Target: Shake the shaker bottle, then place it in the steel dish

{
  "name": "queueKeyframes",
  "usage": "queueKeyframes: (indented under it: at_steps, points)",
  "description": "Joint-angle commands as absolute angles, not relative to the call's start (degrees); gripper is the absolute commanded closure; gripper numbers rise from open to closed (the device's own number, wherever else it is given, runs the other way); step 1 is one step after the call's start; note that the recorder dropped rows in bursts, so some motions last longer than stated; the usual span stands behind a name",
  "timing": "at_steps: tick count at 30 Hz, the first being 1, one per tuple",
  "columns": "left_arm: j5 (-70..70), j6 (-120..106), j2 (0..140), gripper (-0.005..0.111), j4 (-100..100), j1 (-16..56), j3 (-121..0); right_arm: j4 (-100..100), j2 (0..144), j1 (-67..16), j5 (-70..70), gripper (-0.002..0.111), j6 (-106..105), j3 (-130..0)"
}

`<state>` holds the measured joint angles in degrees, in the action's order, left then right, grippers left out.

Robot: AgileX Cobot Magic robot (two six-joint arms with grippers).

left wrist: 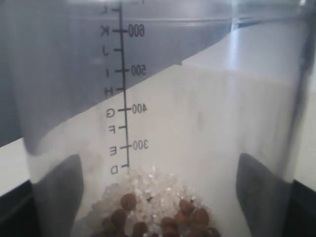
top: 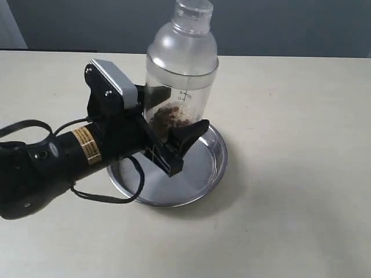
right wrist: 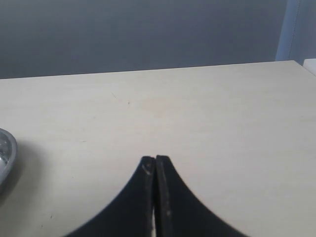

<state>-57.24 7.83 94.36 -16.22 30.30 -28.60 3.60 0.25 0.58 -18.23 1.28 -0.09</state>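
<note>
Just one shaker bottle [top: 182,63] here, upright in the upper middle of the exterior frame, lower part pinched between the jaws of the left gripper [top: 174,119], right above the back half of the single steel dish [top: 203,174] at centre. No telling about contact between base and pan, hidden behind a black finger. One heap of brown pellets [left wrist: 129,201] mixed with white grains [left wrist: 148,182] inside, down low. In the left wrist view, a printed scale [left wrist: 129,89] on the wall: 300, 400, 500, 600, plus letters D through L. Also a yellow label [top: 87,145] on the left arm, print too small to read. Tips of the right gripper [right wrist: 155,160] pressed together over bare table [right wrist: 222,113], sliver of dish rim just in its view.
</note>
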Motion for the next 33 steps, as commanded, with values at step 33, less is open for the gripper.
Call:
queueKeyframes:
  at_steps: [33]
  points:
    - [-62.7, 12.8, 114.7, 0.106, 0.3, 30.2, -33.1, 3.6, 0.0, 0.5, -17.6, 0.109, 1.1, 0.0]
